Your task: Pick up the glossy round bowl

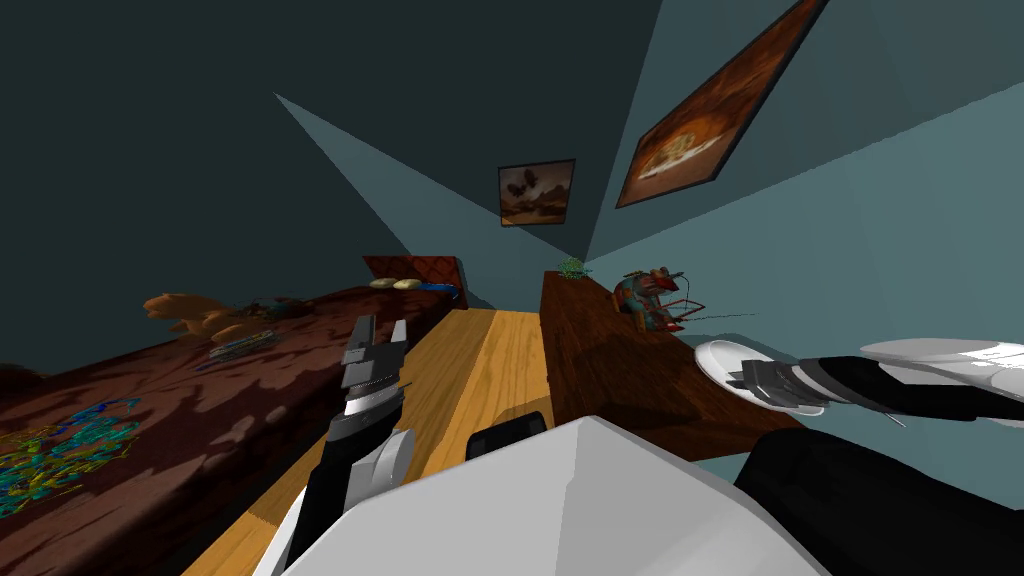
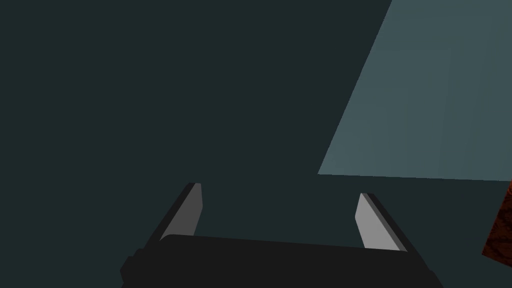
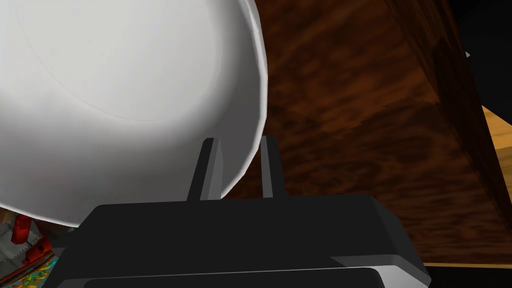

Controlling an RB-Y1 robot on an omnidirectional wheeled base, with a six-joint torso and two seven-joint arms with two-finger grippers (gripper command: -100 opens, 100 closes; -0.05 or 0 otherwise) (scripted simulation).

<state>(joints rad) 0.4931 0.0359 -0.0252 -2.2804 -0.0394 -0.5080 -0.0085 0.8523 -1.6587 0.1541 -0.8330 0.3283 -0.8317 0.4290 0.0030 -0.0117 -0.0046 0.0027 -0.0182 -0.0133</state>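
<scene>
The right gripper's (image 3: 239,141) jaws are drawn close together, far narrower than their open spread, and clamp the wall of the white bowl (image 3: 125,90) at its rim. One finger (image 3: 211,167) lies across the bowl's white face and the other (image 3: 270,165) stands just past the rim edge, so the thin wall sits between them. The bowl is round with no long side. From the head it shows as a flat oval, mouth up and tipped a little, with the gripper coming at it from the robot's right. It is over the near part of the dark wooden surface (image 3: 350,125), by the side that runs along the wall. Whether it rests there or hangs just clear I cannot tell.

Further back on the same surface stands a colourful toy (image 1: 652,298), close beside the bowl, and a small green plant (image 1: 572,267) sits at the far end. The stretch of surface between the bowl and the aisle-side edge is bare. That edge drops to a strip of light wooden floor (image 1: 490,360), with a bed (image 1: 200,400) under a brown cover on the other side of the strip.

The left gripper (image 2: 280,191) is raised over that strip, jaws spread wide with nothing between them
</scene>
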